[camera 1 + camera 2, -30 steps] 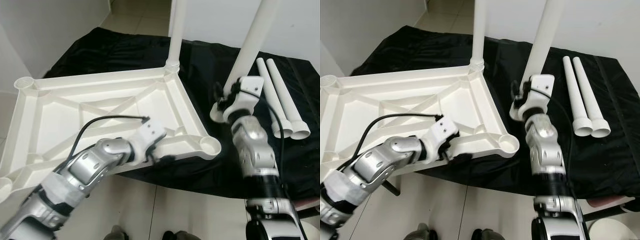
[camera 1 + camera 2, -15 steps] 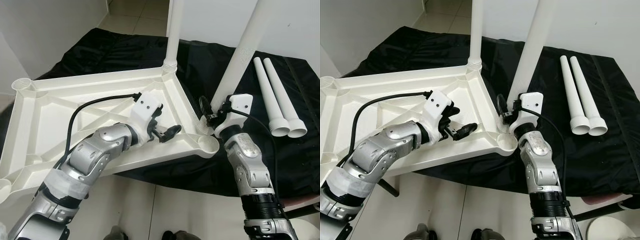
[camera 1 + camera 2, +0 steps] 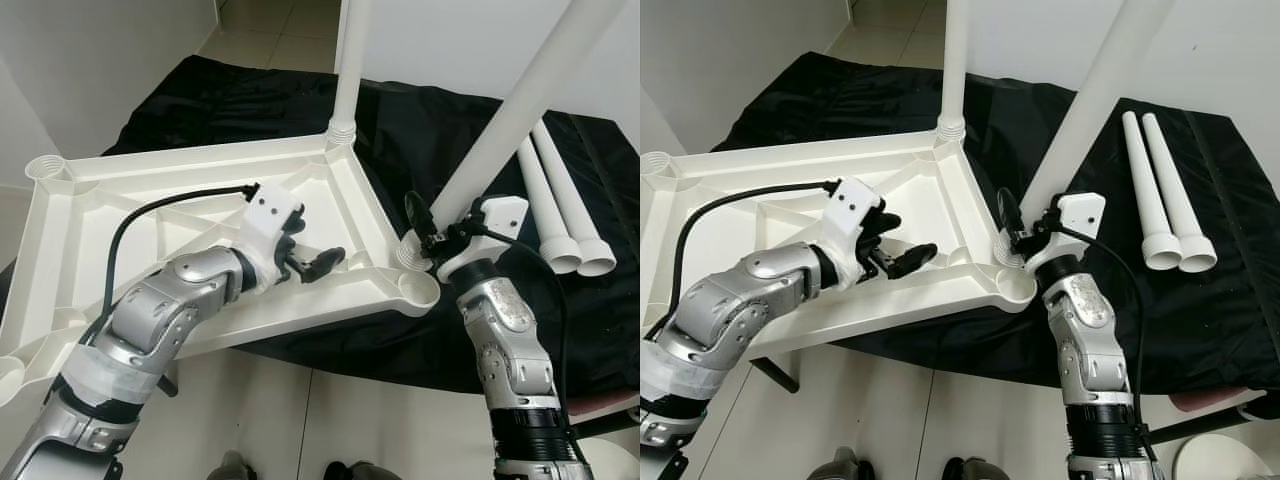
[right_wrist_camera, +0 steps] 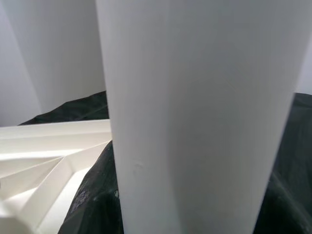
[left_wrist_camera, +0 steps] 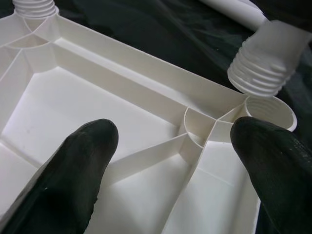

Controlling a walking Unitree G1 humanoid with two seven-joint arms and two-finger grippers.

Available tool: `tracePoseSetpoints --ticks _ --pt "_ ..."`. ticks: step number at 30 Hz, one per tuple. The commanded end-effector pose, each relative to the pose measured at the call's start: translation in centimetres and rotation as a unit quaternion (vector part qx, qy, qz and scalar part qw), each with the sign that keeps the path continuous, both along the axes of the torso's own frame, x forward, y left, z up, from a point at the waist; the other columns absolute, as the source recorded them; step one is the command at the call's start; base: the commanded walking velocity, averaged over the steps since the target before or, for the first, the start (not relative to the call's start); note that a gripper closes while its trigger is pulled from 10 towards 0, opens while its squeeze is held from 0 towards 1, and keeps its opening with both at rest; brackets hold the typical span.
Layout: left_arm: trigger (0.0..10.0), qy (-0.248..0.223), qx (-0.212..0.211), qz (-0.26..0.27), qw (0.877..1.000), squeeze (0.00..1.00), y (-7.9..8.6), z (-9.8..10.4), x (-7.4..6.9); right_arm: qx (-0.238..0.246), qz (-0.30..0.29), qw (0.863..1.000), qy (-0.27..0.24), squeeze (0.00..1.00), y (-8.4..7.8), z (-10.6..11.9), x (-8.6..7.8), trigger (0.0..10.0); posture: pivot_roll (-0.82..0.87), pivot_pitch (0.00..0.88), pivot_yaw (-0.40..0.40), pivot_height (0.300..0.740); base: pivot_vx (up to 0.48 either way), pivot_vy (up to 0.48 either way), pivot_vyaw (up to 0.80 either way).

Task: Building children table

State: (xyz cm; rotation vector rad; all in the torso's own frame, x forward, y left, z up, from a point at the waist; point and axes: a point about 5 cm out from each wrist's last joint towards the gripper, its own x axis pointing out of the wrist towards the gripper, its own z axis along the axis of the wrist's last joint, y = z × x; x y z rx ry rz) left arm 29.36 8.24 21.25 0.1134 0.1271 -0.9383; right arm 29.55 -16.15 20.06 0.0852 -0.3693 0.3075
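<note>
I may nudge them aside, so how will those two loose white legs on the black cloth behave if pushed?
The two loose legs are round tubes, so they will probably roll sideways. Their flared threaded ends may make them curve. They look like hollow plastic, likely light and stiff.

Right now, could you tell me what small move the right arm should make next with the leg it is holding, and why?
Probably tip the leg upright and shift its threaded end over the corner socket. The right pincer grips the leg tilted, and the wrist view shows the threads just beside the socket's mouth, not in it. The left pincer hovers open over the tabletop.
</note>
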Motion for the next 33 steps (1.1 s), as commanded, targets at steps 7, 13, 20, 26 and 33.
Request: tracePoseSetpoints --ticks 7,13,20,26,33 --pt "10.0 0.010 -0.003 0.017 1.000 0.00 0.4 -0.2 -0.3 -0.009 -0.001 1.000 0.005 0.00 -0.6 -0.7 -0.9 10.0 0.04 0.101 -0.049 0.740 0.000 0.000 0.00" --pt "10.0 0.013 -0.008 0.023 1.000 0.00 0.6 -0.3 -0.7 -0.036 0.002 0.999 0.017 0.00 -1.1 -1.3 -1.5 10.0 0.04 0.096 -0.049 0.740 0.000 0.000 0.00" --pt "10.0 0.007 -0.015 0.047 0.999 0.00 0.8 -0.2 -0.6 -0.086 0.016 0.996 0.032 0.00 -1.6 -2.4 -2.2 10.0 0.04 0.097 -0.050 0.740 0.000 0.000 0.00" --pt "10.0 0.009 -0.017 0.049 0.999 0.00 0.7 -0.2 -0.7 -0.107 0.030 0.993 0.039 0.00 -1.4 -2.9 -2.3 10.0 0.04 0.093 -0.043 0.740 0.000 0.000 0.00" --pt "10.0 0.005 -0.021 0.057 0.998 0.00 0.9 0.0 -0.7 -0.127 0.046 0.990 0.039 0.00 -0.9 -3.5 -1.8 10.0 0.04 0.087 -0.043 0.740 0.000 0.000 0.00"
